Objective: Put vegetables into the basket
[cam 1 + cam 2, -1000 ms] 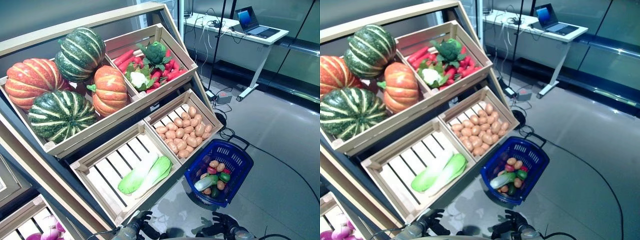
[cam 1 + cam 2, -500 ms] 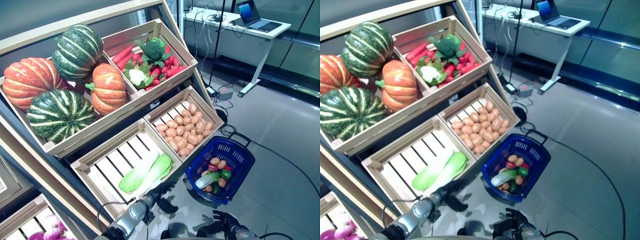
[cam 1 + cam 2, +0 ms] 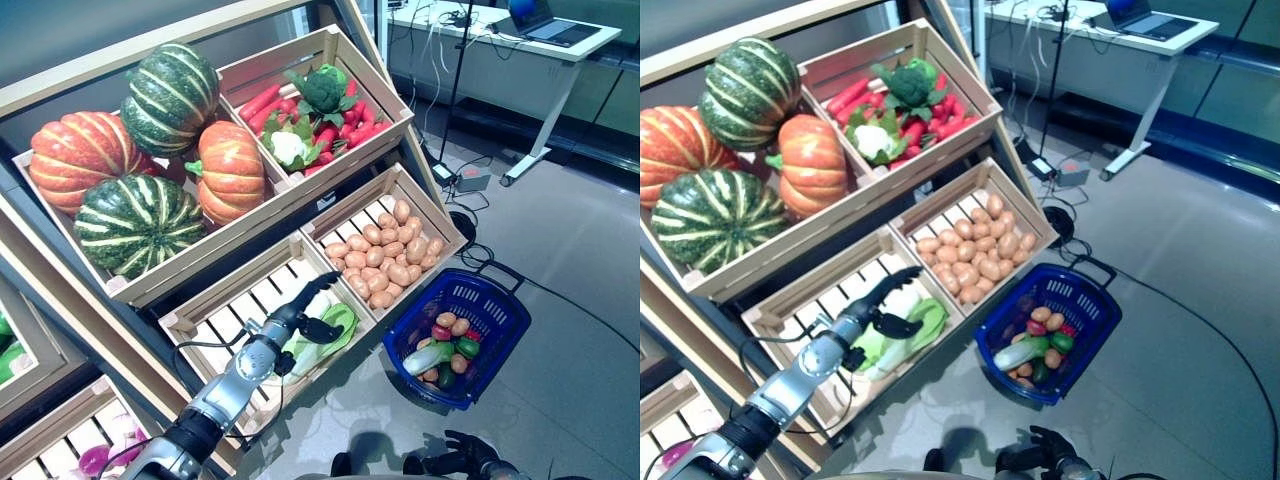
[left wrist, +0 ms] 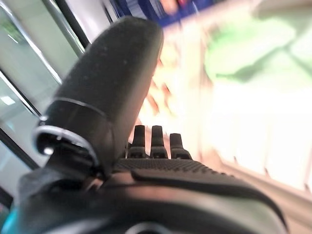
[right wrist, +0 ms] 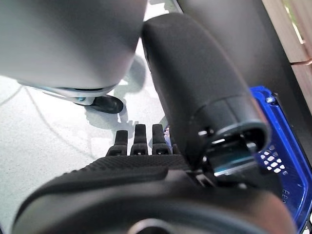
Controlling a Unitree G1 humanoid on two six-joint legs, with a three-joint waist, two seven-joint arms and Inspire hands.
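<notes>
Left hand (image 3: 303, 321) now up above the lower left crate (image 3: 200, 310), over the pale green cabbages (image 3: 335, 322); a second ago down at the bottom edge of the eye views, half a second ago only at the crate's front rim. Fingers straight, thumb spread, nothing held; well above the leaves, not touching them. Whole scene also shifted in the eye views, so head camera moved, not the shelf.

Meaning for the task: reach still under way, grasp not yet made. Which vegetable is to be the next, not yet clear.

Blue basket (image 3: 498, 304) on the floor just right of the shelf, below the potato crate (image 3: 425, 205), already holding several vegetables, a pale long one among them.

Right hand (image 3: 468, 454) low at the bottom edge, near the basket, idle, fingers relaxed and empty.
</notes>
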